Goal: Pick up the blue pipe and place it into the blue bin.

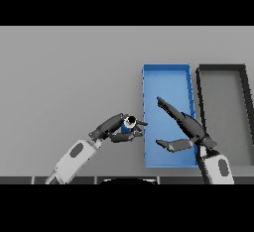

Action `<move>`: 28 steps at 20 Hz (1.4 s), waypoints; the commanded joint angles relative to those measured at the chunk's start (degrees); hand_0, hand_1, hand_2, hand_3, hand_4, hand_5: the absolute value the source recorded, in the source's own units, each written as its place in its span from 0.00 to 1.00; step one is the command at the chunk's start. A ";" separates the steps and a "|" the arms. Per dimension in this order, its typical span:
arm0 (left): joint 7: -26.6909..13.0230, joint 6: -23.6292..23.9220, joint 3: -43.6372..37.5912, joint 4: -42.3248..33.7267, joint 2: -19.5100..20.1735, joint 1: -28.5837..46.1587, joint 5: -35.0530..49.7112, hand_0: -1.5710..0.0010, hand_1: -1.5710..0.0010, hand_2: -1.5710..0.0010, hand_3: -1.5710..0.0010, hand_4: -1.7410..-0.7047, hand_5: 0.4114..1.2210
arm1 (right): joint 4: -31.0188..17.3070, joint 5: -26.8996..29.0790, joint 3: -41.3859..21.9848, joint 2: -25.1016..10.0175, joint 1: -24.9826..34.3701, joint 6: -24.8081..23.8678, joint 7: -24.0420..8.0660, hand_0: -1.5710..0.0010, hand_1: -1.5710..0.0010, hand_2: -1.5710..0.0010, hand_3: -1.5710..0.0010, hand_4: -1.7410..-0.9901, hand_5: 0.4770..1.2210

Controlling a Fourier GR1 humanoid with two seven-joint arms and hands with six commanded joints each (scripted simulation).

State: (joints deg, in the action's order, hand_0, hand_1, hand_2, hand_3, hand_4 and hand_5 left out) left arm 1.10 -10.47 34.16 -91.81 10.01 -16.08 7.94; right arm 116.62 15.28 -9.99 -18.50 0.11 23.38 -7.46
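So you've got the left hand (119,129) with its fingers curled around the small blue pipe with a dark open end (128,123), holding it just off the left wall of the long blue rectangular bin (165,70), down toward the bin's near end. Your right hand (186,127) is over that same bin's near half, fingers straight and thumb spread apart, gripping nothing. A dark grey rectangular bin (222,68) sits right beside the blue one on its far-right side.

Everything's pretty matt here: the smooth grey table (69,77), the plasticky rectangular blue bin (166,70), and the dark-walled grey bin (222,68) right beside it. No gloss anywhere.
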 commanded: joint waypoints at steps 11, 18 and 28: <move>1.86 -1.05 -0.42 1.36 -0.28 -0.45 -0.21 0.00 0.00 0.00 0.08 0.01 1.00 | -2.27 3.45 -8.44 0.31 17.98 5.72 -10.91 1.00 1.00 1.00 1.00 0.63 0.07; 0.87 -2.97 -1.24 1.52 -0.04 -1.39 2.01 0.00 0.00 0.00 0.04 0.01 1.00 | -9.05 2.47 -11.20 6.01 25.69 5.77 -14.54 1.00 1.00 1.00 1.00 0.69 0.05; 1.30 -1.82 0.15 0.35 2.19 -1.92 -4.08 0.43 0.45 0.46 0.58 0.10 1.00 | -15.46 4.20 -13.12 9.64 31.71 10.01 -16.27 0.44 0.44 0.44 0.55 0.32 0.13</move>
State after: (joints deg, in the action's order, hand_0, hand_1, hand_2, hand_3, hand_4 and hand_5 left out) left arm 2.46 -12.41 34.31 -91.46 12.20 -17.98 4.00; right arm 101.17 19.48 -23.12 -8.85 31.82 33.42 -23.74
